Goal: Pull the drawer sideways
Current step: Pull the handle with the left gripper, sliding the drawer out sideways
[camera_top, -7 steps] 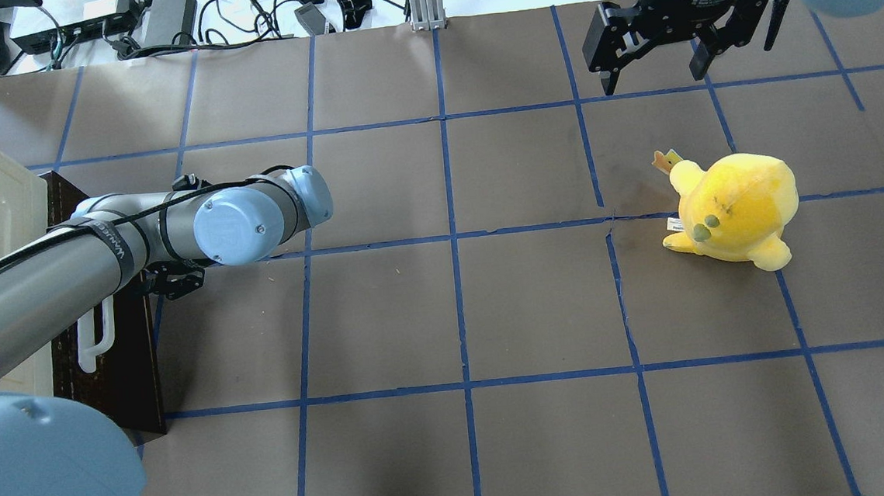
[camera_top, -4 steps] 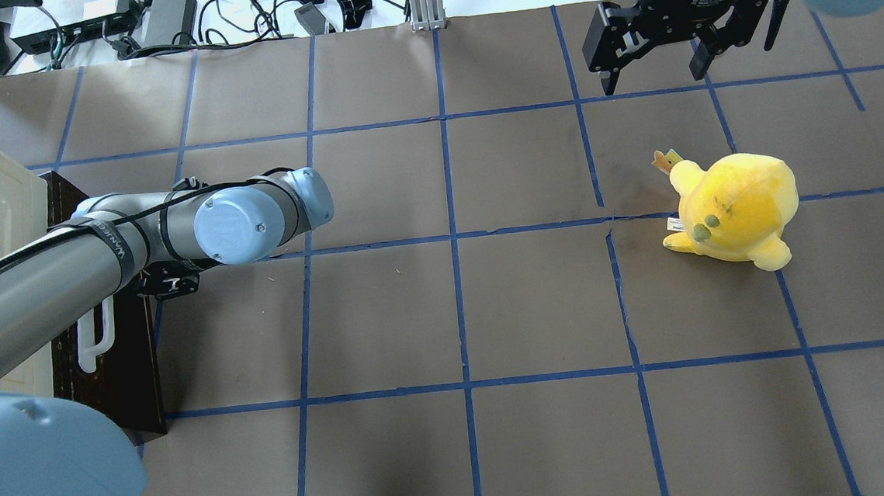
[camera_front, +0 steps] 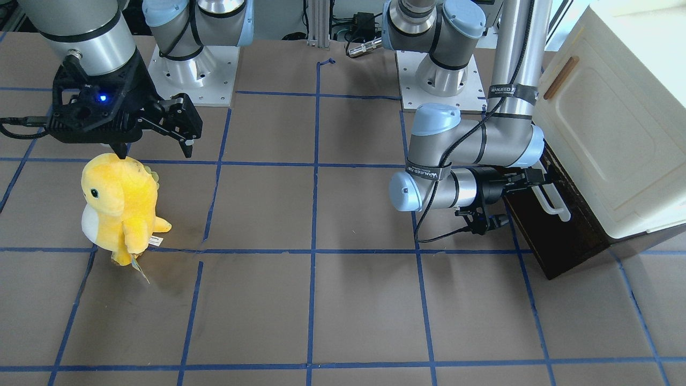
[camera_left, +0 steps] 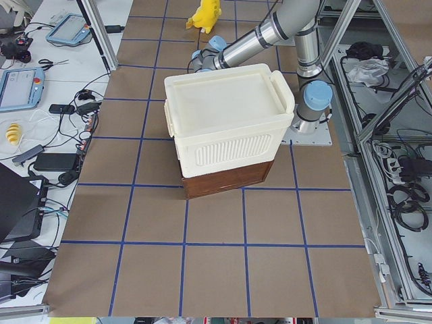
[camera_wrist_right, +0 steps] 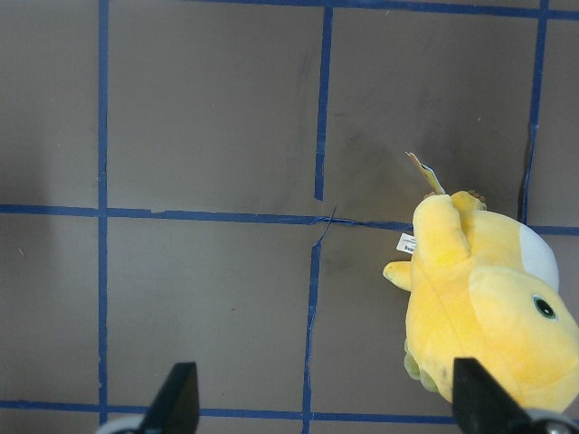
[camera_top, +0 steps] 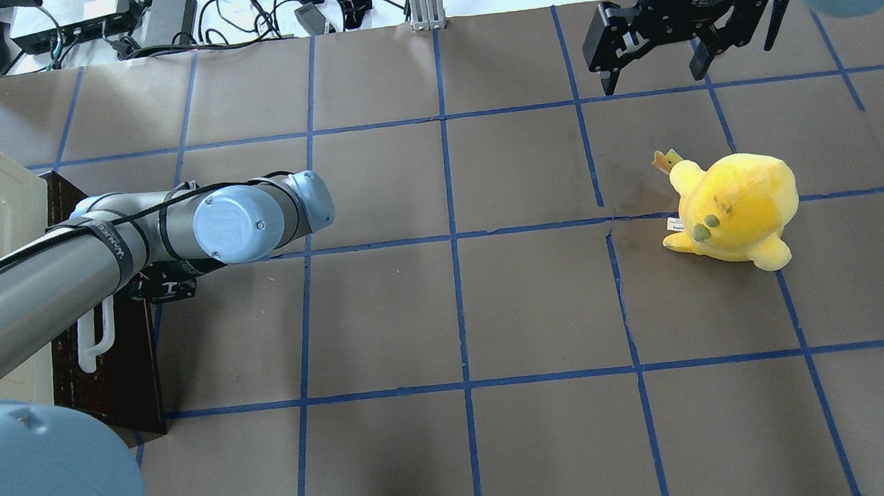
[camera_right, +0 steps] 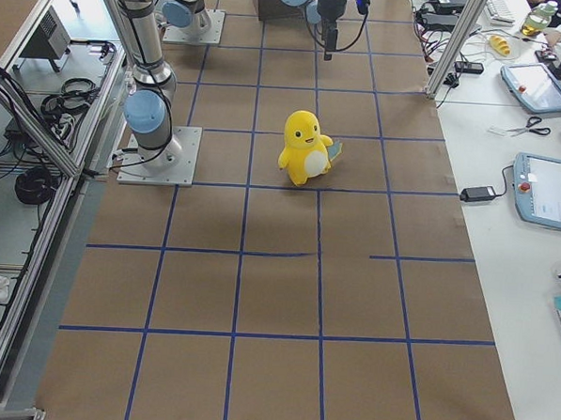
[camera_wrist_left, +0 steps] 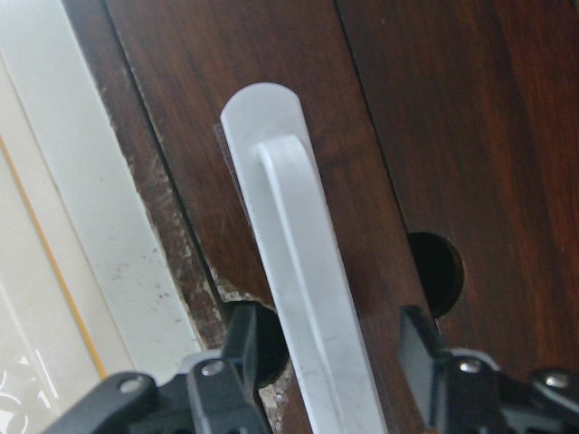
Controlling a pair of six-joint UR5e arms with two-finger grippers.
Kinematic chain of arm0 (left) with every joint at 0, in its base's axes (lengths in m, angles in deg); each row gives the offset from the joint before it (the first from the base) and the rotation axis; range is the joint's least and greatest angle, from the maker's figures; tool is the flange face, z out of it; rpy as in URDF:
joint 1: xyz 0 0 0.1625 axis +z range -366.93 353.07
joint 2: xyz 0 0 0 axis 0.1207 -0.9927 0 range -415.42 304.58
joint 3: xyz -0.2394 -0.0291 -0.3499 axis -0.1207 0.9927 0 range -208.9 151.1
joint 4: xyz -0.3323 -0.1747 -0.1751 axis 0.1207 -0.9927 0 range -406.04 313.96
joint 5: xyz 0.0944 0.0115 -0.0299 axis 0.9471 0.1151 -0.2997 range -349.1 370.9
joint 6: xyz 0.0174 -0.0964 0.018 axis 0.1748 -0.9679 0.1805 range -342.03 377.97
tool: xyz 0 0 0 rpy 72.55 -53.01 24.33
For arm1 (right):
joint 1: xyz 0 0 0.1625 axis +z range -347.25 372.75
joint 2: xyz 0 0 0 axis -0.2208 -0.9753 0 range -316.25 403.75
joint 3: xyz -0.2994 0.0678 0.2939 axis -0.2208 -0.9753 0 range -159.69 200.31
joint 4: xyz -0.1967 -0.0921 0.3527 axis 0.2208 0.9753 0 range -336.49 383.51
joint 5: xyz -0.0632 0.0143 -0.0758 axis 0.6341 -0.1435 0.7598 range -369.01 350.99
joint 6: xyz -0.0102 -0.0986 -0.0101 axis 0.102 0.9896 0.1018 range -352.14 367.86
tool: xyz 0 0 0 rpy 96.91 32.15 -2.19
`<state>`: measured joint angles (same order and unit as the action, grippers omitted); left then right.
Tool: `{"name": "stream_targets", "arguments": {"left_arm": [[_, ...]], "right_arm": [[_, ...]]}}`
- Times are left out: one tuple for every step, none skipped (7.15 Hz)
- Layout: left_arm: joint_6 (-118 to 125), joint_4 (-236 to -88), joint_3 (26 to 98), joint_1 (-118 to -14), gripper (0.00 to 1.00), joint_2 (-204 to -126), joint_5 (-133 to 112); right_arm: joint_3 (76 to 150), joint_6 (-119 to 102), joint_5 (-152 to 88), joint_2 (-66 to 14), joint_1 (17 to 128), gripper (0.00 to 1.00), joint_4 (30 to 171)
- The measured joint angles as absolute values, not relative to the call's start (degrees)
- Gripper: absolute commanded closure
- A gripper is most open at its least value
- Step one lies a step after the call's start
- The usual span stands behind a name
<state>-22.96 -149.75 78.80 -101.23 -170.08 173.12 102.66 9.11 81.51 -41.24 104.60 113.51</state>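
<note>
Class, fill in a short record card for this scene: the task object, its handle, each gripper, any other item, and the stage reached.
Task object: drawer, dark brown, under the cream cabinet; its inside does not show
Handle: white bar handle on the drawer front
Left arm: left gripper open, one finger on either side of the handle, not clamped
Right arm: right gripper open, empty, above the table
Other item: yellow plush toy, upright, far from the drawer
Stage: handle straddled, not yet gripped
</note>
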Motion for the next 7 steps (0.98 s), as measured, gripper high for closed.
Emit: {"name": "stream_targets", "arguments": {"left_arm": [[-23.4,-149.99,78.77,-101.23,0.6,-170.07,173.07],[-23.98,-150.09,78.77,-101.23,0.71,-170.16,173.01],[-24.49,-150.13,78.64,-101.24,0.75,-170.19,173.0],[-24.76,-150.14,78.48,-101.24,0.81,-170.18,173.01],[-24.89,-150.11,78.45,-101.24,0.87,-169.98,173.06],[-24.91,-150.16,78.51,-101.23,0.88,-169.73,173.06],[-24.92,-150.16,78.55,-101.24,0.88,-169.67,173.06]], "right_arm": [[102.67,9.13,81.52,-41.24,104.6,0.0,113.51],[102.66,9.12,81.52,-41.24,104.6,0.0,113.51],[102.67,9.1,81.51,-41.24,104.6,0.0,113.51],[102.66,9.1,81.52,-41.24,104.6,0.0,113.51],[102.66,9.1,81.52,-41.24,104.6,0.0,113.51],[102.66,9.1,81.52,-41.24,104.6,0.0,113.51],[102.67,9.1,81.52,-41.24,104.6,0.0,113.51]]}}
